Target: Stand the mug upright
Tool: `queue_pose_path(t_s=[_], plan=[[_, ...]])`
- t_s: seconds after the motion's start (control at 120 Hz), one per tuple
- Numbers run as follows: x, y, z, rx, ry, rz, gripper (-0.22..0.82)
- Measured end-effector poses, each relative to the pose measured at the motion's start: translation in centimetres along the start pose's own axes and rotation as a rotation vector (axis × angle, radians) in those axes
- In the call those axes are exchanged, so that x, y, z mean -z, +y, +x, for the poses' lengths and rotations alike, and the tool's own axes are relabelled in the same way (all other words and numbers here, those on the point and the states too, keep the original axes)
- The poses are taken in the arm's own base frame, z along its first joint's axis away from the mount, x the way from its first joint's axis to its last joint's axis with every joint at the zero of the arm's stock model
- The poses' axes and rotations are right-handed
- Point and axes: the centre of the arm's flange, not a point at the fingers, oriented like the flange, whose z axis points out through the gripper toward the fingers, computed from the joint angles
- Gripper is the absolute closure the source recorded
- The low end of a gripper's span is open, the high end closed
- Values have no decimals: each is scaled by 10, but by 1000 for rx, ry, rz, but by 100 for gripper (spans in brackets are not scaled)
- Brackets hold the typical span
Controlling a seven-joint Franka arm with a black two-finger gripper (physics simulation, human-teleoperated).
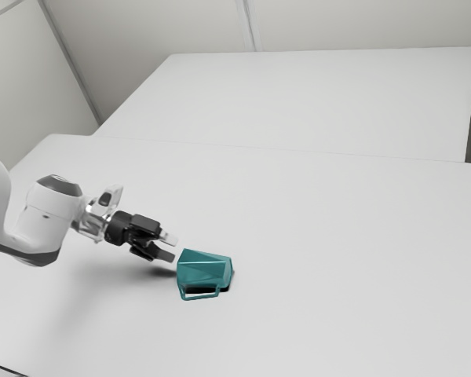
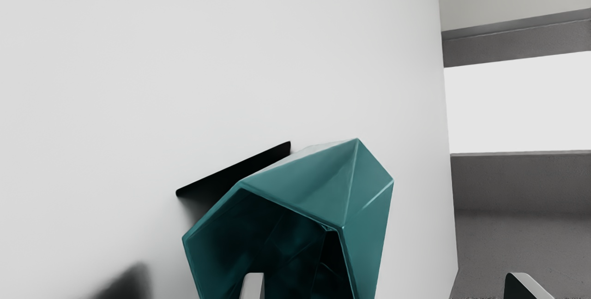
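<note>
"Where's the mug?"

"The teal faceted mug (image 1: 204, 269) lies on its side on the white table (image 1: 322, 236), just past the tips of the black gripper (image 1: 169, 248), toward the exterior view's right. Its open mouth faces the gripper."

"And the jaws?"

"Wide apart, gripping nothing. In the wrist view one fingertip (image 2: 253, 286) overlaps the dark mouth; the other stands out beyond the mug's side. So one side wall comes between them in that view. Whether the first tip is inside the mouth, I can't tell."

"The handle?"

"The angular handle (image 1: 201, 297) sticks out toward the exterior view's bottom, away from the jaws' line."

"Anything around?"

"A black patch (image 2: 235, 170) beside the mug, maybe shadow; I can't be sure. Pale walls (image 1: 133, 47) rise behind the table, and past its edge the wrist view has a grey ledge (image 2: 517, 181)."

"In the way?"

"That near wall of the mug, between the fingertips."
</note>
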Motion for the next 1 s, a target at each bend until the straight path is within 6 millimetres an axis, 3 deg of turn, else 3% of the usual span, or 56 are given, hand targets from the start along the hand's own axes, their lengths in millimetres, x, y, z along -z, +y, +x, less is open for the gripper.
queue_pose_path(t_s=[0.533, 1.0], plan=[[-31, -2, 1, -41, -14, -26, 8], [-43, 0, 3, -56, -10, -43, 49]])
